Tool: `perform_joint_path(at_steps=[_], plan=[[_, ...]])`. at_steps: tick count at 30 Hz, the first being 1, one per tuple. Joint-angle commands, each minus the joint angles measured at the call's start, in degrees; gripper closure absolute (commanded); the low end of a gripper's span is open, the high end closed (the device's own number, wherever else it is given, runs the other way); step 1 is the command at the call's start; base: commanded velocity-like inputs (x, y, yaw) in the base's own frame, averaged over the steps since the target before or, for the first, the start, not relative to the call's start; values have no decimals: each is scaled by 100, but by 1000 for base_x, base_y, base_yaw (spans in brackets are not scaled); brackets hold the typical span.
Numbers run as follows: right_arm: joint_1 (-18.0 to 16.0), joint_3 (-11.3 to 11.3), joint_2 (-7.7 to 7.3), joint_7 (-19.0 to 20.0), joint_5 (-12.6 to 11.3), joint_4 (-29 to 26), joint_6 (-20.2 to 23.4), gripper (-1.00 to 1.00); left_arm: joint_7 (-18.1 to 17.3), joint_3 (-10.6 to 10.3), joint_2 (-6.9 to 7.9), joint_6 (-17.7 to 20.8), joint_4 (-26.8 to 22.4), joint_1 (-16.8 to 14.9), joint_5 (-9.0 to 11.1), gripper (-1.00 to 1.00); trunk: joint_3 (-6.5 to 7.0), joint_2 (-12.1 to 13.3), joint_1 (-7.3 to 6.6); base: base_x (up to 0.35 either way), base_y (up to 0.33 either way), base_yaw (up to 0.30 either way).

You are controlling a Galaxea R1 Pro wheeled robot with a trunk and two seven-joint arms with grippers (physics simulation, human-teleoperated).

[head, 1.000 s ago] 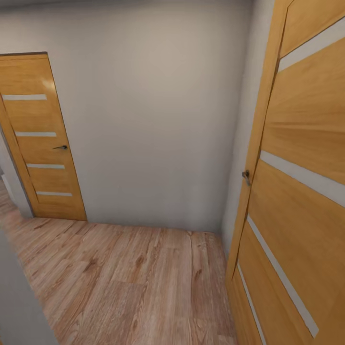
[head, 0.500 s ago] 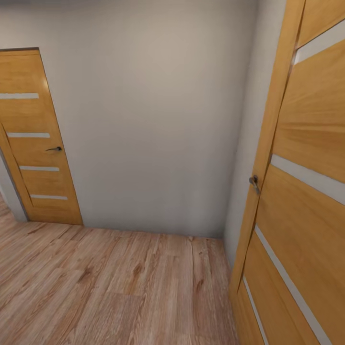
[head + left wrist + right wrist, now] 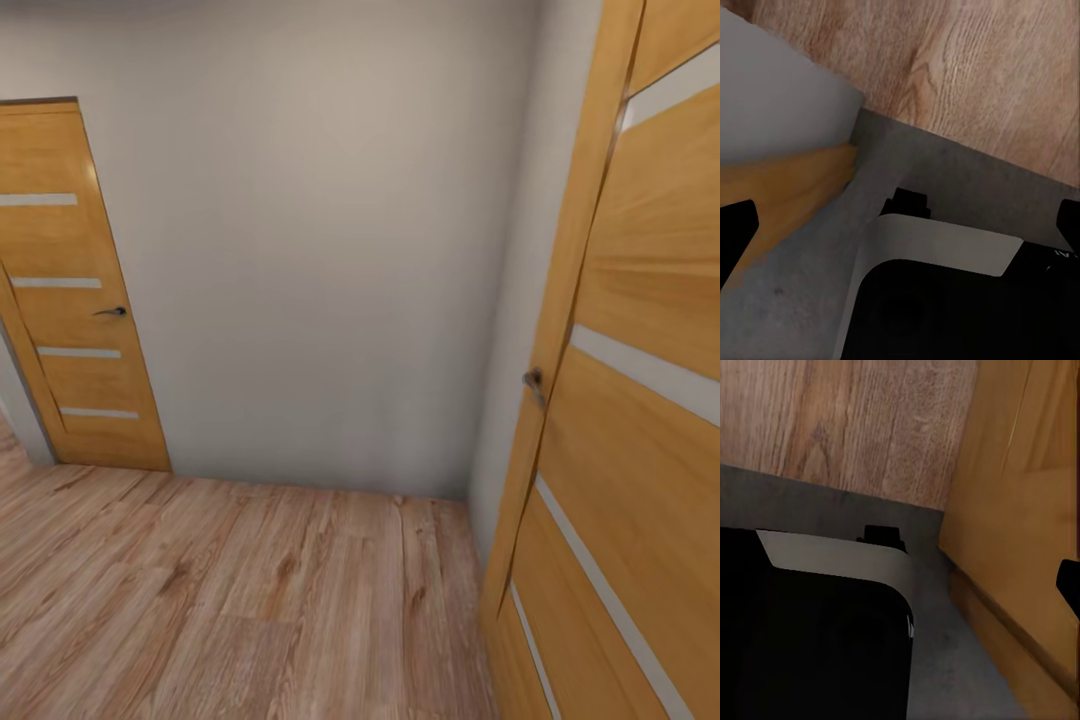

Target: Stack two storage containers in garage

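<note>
A home, seen from inside a small hallway or landing. Light wood plank flooring [image 3: 250, 600] with visible grain and knots, as in a living space. Plain pale beige wall [image 3: 310, 250], bare and smooth. Two orange-brown wooden interior doors with pale horizontal strips: one closed door [image 3: 75, 290] set in the far wall with a small dark lever handle [image 3: 112, 312], another door [image 3: 630, 400] close at the right with a metal handle [image 3: 534, 382]. At the doorway below, planks meeting grey speckled concrete [image 3: 945, 172].
</note>
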Motion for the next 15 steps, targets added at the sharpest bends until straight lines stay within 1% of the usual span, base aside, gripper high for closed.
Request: perform_joint_path(at_steps=[1,15], plan=[[-7,49,2,-2,-55,18,-34,-100,7,-12,0,-17,4,-6,39,-100,-6,-3,3,278,0,0],[-7,49,2,-3,-55,18,-34,-100,7,-12,-3,-16,4,-4,39,-100,-6,-3,3,315,0,0]])
